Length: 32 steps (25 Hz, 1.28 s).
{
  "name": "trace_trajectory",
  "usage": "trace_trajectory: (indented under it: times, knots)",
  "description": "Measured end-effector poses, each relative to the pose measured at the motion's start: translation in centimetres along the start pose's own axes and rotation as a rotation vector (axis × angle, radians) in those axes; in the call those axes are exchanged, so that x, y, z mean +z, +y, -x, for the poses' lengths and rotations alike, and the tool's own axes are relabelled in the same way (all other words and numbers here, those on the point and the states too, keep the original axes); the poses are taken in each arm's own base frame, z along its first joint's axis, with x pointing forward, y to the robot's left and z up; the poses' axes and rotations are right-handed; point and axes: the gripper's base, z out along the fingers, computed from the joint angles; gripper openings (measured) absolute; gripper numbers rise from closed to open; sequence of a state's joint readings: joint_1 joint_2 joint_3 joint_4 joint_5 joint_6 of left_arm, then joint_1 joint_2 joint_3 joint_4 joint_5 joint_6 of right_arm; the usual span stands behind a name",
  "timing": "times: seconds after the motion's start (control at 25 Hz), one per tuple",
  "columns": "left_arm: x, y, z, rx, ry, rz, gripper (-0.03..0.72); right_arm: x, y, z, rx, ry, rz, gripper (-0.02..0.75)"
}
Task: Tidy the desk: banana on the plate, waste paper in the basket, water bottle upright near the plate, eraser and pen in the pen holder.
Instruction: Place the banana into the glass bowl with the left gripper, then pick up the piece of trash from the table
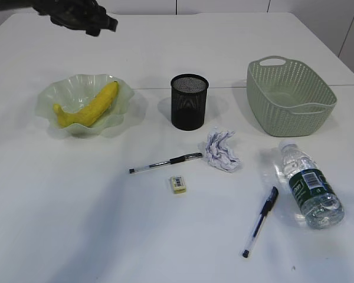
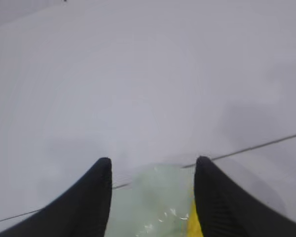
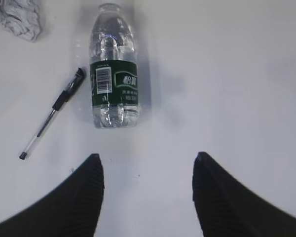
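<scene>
Outside: banana sits in the plate far left, bottle lies near right; left wrist: left gripper spread, empty, above plate; right wrist: right gripper spread, empty, short of the bottle.

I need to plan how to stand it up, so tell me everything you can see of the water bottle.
The water bottle is clear plastic with a dark green label bearing a barcode and a clear cap. It looks sealed and mostly full. It lies on its side on the white table, cap pointing toward the basket, base toward the camera. Nothing touches it; a pen lies apart on its left.
</scene>
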<state>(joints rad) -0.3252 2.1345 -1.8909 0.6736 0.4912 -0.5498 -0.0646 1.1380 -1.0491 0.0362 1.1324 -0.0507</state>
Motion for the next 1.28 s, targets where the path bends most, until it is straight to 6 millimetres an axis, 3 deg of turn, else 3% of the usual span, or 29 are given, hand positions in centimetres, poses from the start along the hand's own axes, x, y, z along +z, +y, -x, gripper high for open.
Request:
trace_trajectory:
  times: [0.4,0.88,1.08,1.28]
  knots:
    - [-7.4,9.0,4.5,-0.138,-0.067,0.170,0.381,1.6,1.2,1.1,-0.095,0.003,0.147,0.431]
    - [-14.9,12.8,7.5,-0.081,-0.167,0.206,0.381,2.6,1.7,1.9,-0.164,-0.020,0.208,0.430]
    - [-19.1,17.1,8.1,-0.131,-0.230,0.299,0.381,2.9,1.9,2.3,-0.202,-0.040,0.229,0.431]
    - [-24.6,21.2,8.2,-0.206,-0.291,0.405,0.381,4.1,2.0,2.8,-0.240,-0.023,0.247,0.430]
